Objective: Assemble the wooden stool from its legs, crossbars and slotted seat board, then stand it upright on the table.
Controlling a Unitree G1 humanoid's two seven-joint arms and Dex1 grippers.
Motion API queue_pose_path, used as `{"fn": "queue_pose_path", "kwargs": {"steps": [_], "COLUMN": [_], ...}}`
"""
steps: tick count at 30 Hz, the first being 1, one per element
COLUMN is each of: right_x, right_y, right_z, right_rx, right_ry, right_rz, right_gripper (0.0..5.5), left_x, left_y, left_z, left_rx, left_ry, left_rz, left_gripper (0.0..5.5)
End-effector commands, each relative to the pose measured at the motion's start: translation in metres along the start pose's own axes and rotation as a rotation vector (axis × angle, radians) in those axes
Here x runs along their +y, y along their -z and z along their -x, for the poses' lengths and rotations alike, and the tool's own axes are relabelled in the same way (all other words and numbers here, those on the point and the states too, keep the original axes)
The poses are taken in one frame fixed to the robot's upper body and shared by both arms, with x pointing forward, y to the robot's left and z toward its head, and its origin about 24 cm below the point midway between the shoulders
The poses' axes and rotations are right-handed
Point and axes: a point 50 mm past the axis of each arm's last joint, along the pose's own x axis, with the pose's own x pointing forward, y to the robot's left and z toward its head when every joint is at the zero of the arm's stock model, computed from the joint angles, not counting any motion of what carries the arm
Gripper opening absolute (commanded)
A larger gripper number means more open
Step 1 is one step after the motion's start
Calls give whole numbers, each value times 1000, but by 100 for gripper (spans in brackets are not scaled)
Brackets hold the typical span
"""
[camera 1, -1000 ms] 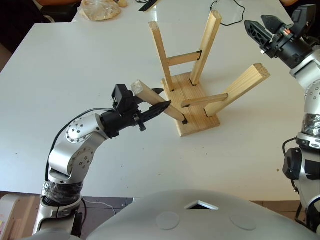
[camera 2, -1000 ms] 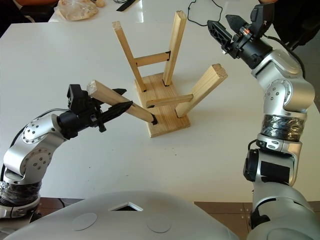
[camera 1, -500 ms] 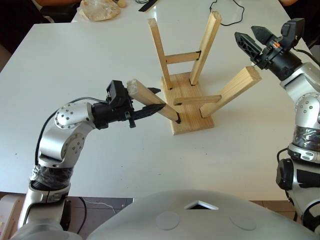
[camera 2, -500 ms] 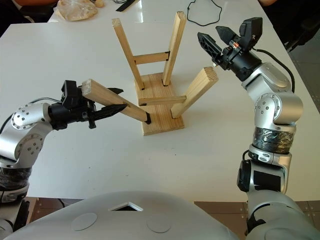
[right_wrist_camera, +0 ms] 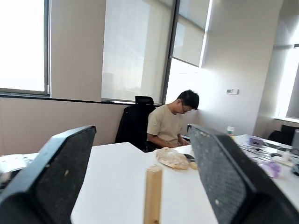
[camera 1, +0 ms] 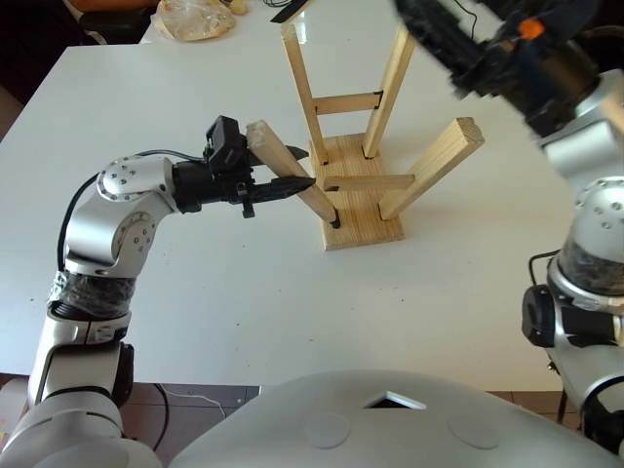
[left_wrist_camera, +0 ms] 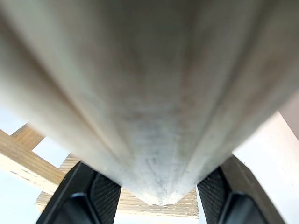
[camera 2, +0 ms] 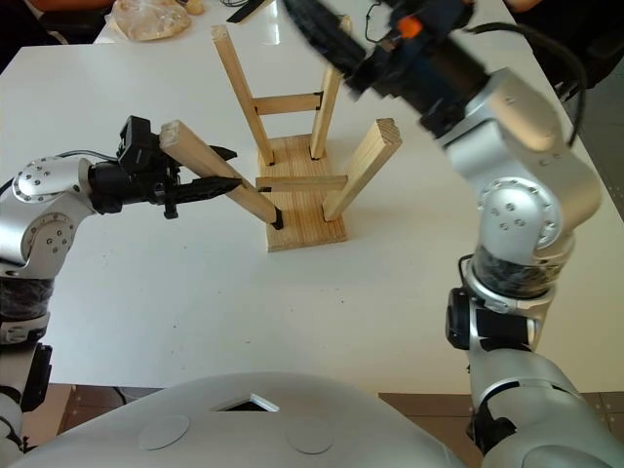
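- Four legs (camera 1: 304, 93) rise from the upturned seat board (camera 1: 363, 230)
- Left gripper (camera 1: 300, 168) clamps its near-left leg (camera 1: 322, 203)
- Right gripper (right_wrist_camera: 141, 135) above it, fingers (right_wrist_camera: 60, 177) wide apart

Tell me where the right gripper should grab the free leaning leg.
Probably near its free upper end, above the crossbar. Bring the right gripper in from above and the robot's right: the free leaning leg tilts outward that way, flat faces clear.
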Motion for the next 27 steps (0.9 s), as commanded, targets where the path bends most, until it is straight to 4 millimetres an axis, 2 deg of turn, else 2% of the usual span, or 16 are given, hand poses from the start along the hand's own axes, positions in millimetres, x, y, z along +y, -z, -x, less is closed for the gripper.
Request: {"fn": "queue_pose_path", "kwargs": {"steps": [1,4,8,13,22,24,27], "right_x": [20,23,22,21,34,34,41], "right_y": [14,26,31,36,68,76,107], "right_z": [-9,-9,-5,1,10,10,15], "right_rx": [50,112,141,183,349,396,567], "right_ry": [-24,40,74,67,30,37,-29], "right_rz": [-24,9,57,128,289,339,458], "right_gripper": [319,276,218,131,1,0,0], "left_x": [6,7,10,16,17,17,18], "left_y": [23,22,24,24,27,27,26], "left_z": [0,-4,-6,-9,-11,-12,-11], "left_rx": [183,199,221,237,259,257,256], "left_ry": [-29,-6,8,5,5,3,-8], "left_rz": [46,32,23,8,-2,-3,-6], "left_gripper": [204,204,204,204,204,204,204]}}
